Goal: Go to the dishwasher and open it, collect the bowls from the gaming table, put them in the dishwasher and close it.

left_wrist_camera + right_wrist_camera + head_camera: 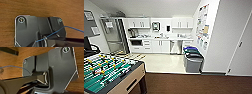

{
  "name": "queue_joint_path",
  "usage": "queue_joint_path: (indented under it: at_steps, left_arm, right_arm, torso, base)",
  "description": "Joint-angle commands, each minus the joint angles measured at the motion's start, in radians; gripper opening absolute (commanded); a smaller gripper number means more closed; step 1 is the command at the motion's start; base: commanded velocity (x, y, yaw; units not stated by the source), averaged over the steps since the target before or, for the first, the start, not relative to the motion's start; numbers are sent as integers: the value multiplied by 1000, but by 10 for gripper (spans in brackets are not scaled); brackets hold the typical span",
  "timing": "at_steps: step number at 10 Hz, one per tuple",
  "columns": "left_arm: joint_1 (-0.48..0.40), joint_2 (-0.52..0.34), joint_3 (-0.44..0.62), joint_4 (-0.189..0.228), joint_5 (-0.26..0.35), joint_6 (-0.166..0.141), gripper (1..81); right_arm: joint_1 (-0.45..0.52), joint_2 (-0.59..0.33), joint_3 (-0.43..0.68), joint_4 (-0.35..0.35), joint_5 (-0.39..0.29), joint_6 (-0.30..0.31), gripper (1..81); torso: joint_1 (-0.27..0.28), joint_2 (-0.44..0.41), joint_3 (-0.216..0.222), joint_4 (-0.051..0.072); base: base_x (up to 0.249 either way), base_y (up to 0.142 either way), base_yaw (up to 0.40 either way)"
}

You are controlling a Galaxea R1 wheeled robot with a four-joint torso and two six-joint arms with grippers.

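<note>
The dishwasher [175, 47] is a steel-fronted unit under the white counter at the far end of the kitchenette, and it looks closed. It stands several metres ahead, slightly right of centre. The gaming table is in view at the lower left; the bowls are out of view. Both wrist views look down past the robot's dark plate at brown wood-grain floor [41, 7], [11, 68]. A thin blue cable [70, 28] crosses the left wrist view.
A table-football table [107, 72] with a green field and rods fills the lower left. Grey bins [192, 60] with blue and green lids stand against the right wall. Pale floor [164, 62] leads to the counter; a white door [241, 50] is at right.
</note>
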Motion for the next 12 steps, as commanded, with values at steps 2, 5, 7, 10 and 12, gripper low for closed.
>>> queue_joint_path:
  at_steps: [2, 5, 7, 10, 12]
  left_arm:
    - [-43, -20, 11, -2, 51, -2, 811]
    - [-44, -17, 11, -1, 51, -2, 811]
    - [-43, -18, 11, -1, 51, -2, 811]
    - [-43, -18, 9, -2, 49, -2, 811]
    - [-43, -17, 9, -2, 49, -2, 811]
  right_arm:
    - [49, -18, 11, -4, -54, -1, 811]
    - [47, -17, 10, -7, -54, -1, 811]
    - [47, -12, 5, -6, -54, -1, 811]
    - [49, 1, -16, -9, -54, -1, 811]
    - [49, 17, -44, -7, -54, -1, 811]
  torso:
    - [0, 0, 0, 20]
    - [0, 0, 0, 38]
    - [0, 0, 0, 38]
    - [-1, 0, 0, 38]
    - [-1, 0, 0, 38]
  base:
    - [228, 0, 0]
    - [228, 0, 0]
    - [230, 0, 0]
    - [253, 0, 0]
    - [276, 0, 0]
